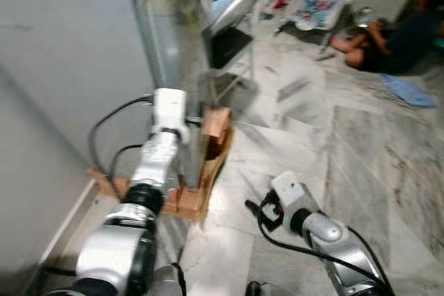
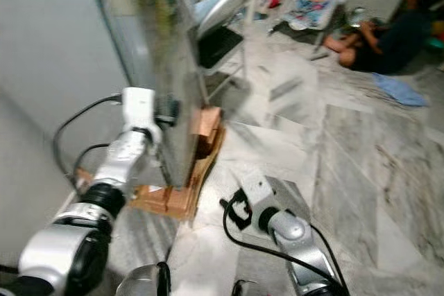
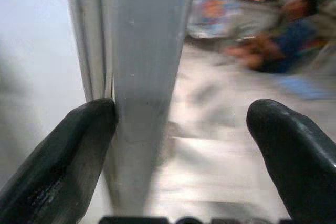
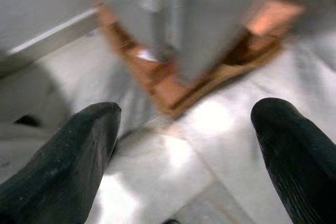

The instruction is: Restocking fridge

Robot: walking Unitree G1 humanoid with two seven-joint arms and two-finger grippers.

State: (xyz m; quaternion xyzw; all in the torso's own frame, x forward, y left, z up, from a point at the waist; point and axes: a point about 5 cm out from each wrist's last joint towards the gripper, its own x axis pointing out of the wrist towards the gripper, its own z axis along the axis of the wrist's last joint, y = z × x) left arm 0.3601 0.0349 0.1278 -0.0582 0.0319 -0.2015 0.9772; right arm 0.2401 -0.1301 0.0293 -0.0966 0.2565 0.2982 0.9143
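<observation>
A tall grey fridge [image 1: 76, 67] stands on the left, raised on a low wooden stand [image 1: 198, 195] that rests on the marble floor. Its plain side panel faces the camera. Its door [image 2: 156, 60] is on the right side, seen edge-on; whether it is ajar is unclear through the blur.

Silver arms with black joints, looping black cables, white wrist blocks and rounded black fingers [image 3: 63, 156].

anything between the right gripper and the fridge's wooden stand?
Nothing: in the right wrist view, bare marble floor runs from the open right gripper to the wooden stand under the fridge.
</observation>
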